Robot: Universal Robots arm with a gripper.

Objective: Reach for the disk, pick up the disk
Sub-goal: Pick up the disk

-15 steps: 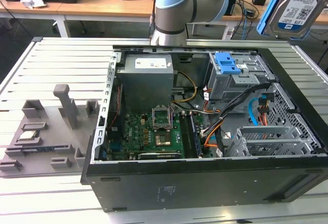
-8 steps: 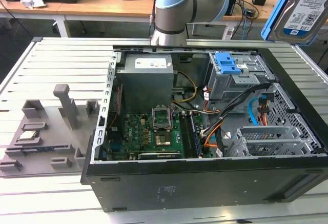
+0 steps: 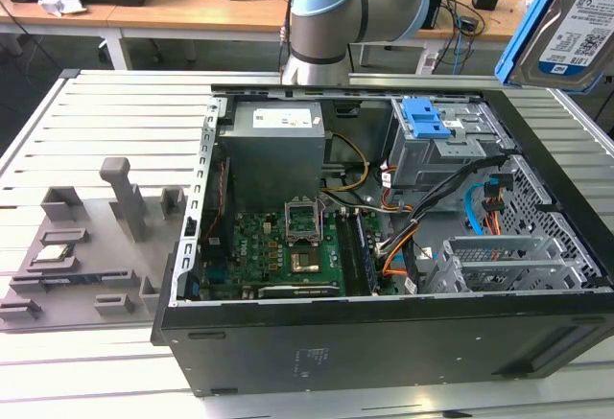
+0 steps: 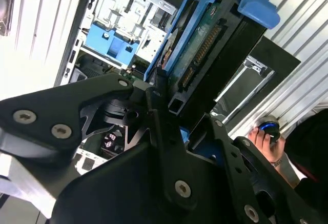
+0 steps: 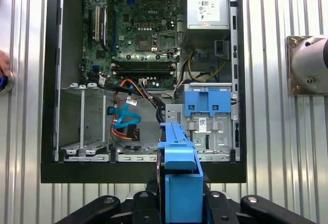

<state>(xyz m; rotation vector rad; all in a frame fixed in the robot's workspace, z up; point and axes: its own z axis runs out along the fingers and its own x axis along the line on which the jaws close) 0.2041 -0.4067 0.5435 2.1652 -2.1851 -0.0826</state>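
The disk (image 3: 574, 34), a silver-grey drive with a white-and-blue label in a bright blue bracket, hangs tilted high at the exterior view's right, above the open computer case (image 3: 384, 333). In both wrist views my gripper (image 4: 180, 107) is shut on it. Black fingers (image 4: 158, 88) clamp the two sides of the blue bracket, and the disk (image 4: 205, 34) shows its connector edge. In the first wrist view the disk (image 5: 179, 155) stands edge-on between the fingers of the gripper (image 5: 179, 196), well clear above the case's drive cage (image 5: 207, 126).
Inside the case lie a motherboard (image 3: 278, 251), a power supply (image 3: 278, 146), loose cables and a blue latch (image 3: 427, 117) on the grey cage. A grey foam tray (image 3: 86, 246) with small parts sits at the exterior view's left. A person's hand (image 4: 264, 138) rests by a blue button.
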